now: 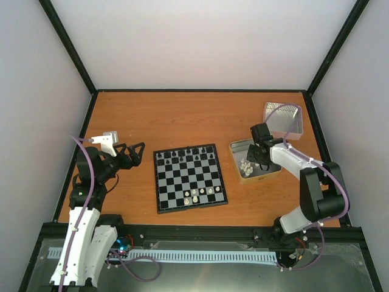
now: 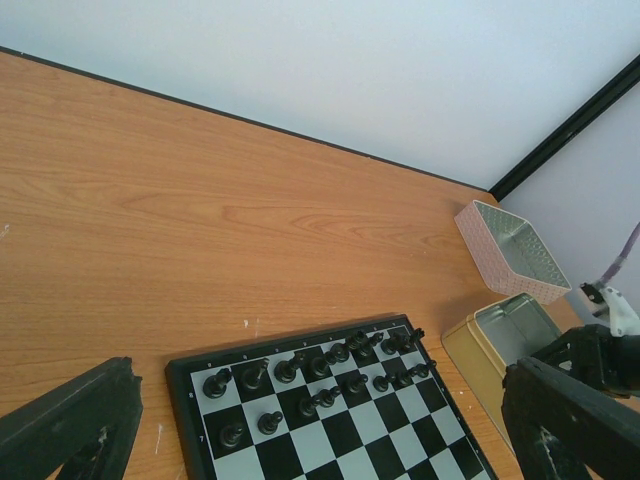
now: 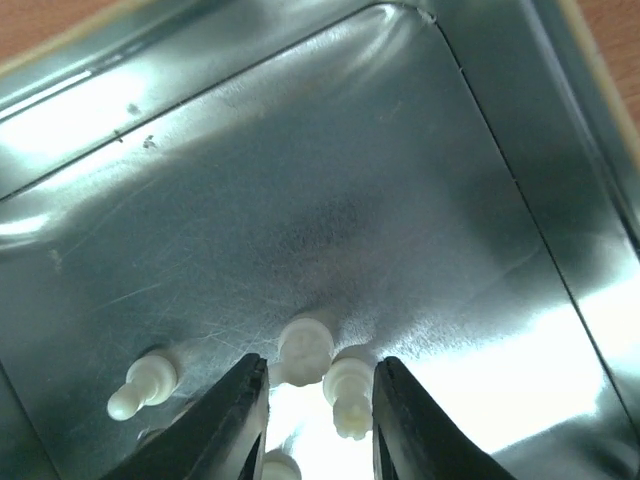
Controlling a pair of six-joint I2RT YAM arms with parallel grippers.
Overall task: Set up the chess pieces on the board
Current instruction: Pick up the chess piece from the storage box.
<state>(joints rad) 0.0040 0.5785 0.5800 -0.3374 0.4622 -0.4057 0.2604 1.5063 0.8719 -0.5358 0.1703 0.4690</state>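
Board (image 2: 338,446) partly beyond lower edge

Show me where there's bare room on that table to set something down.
The widest bare wood is the far strip between the board and the back wall. A smaller patch lies between the board and the right arm's base. Crowded: the right side, with the gold tin holding chess pieces, the far tin and that arm reaching in.

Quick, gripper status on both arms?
Left gripper: open, empty, beside the board.
Right gripper: closing, fingers either side of a white piece in the tin, not gripping it yet.
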